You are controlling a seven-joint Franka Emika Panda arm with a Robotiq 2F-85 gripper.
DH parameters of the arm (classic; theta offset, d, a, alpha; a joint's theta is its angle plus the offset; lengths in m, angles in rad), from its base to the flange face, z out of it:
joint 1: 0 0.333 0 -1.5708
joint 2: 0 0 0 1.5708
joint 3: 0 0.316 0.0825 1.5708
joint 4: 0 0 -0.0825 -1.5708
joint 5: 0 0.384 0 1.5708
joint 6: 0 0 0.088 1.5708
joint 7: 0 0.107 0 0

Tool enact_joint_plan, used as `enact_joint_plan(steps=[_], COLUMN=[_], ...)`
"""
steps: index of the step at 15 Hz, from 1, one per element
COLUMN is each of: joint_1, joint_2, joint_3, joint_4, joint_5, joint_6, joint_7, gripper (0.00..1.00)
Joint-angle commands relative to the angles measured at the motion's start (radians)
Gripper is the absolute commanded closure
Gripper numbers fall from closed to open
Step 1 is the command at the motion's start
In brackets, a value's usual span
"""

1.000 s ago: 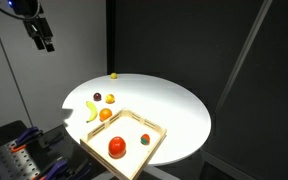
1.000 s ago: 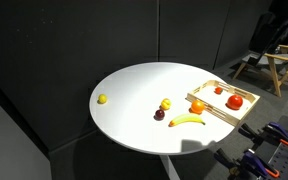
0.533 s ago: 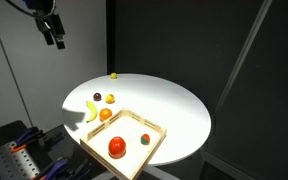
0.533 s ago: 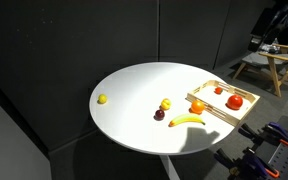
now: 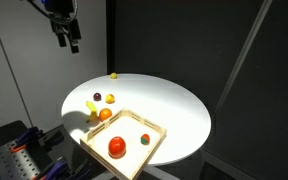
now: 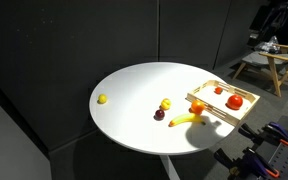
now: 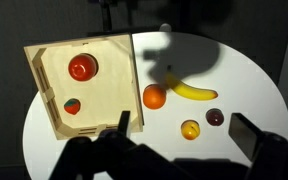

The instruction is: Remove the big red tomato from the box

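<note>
In the wrist view 1 big red tomato (image 7: 82, 68) sits upper left inside the box (image 7: 106, 92), above 1 small red-and-green piece (image 7: 73, 105). The pincer (image 5: 68, 44), upper left in an exterior view, is spread.

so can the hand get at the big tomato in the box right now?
Probably yes. The hand hangs open high above the table, nothing covers the tomato, and it sits clear of the rims of the box and the small red-green piece.
</note>
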Motion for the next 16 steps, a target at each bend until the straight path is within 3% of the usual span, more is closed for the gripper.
enact_joint_plan(steps=[1,12,16], joint_1=[-0.038,-0.090,-0.134], joint_2=[0.076,0.227,0.302], joint_3=[-0.021,-0.087,-0.105], joint_4=[0.040,-0.010,0.008], joint_5=[-0.022,-0.044,-0.061], joint_6=[0.017,0.268,0.290], joint_7=[-0.033,-0.115,-0.095], gripper=[0.00,0.00,0.00])
